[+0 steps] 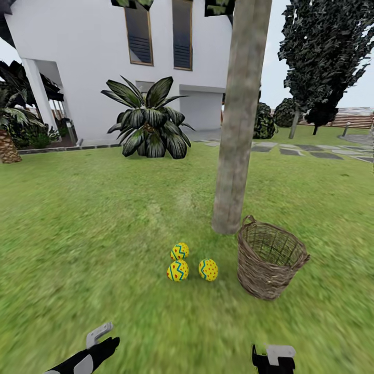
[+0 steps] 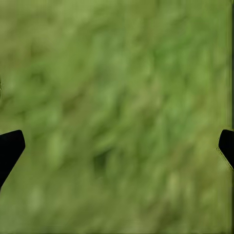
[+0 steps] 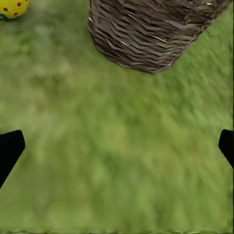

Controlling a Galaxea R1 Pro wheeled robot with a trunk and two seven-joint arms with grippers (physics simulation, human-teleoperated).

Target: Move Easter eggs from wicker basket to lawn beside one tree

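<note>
Three yellow Easter eggs with blue zigzags and red dots lie together on the lawn point(image 1: 93, 218): one at the back point(image 1: 179, 251), one at the front left point(image 1: 177, 270), one at the right point(image 1: 208, 269). They rest just in front of the pale trunk of the tree point(image 1: 238, 119). The brown wicker basket point(image 1: 269, 258) stands upright to their right, its visible inside bare. My left gripper point(image 1: 101, 337) and right gripper point(image 1: 275, 356) hang low at the near edge, both open over grass. The right wrist view catches the basket point(image 3: 151, 31) and one egg point(image 3: 12, 8).
A spiky palm-like plant point(image 1: 148, 117) grows behind, in front of the white house point(image 1: 93, 62). Grey stepping stones point(image 1: 301, 150) run at the far right, with dark cypress-like trees point(image 1: 322, 57) and a slatted fence point(image 1: 358, 118) beyond.
</note>
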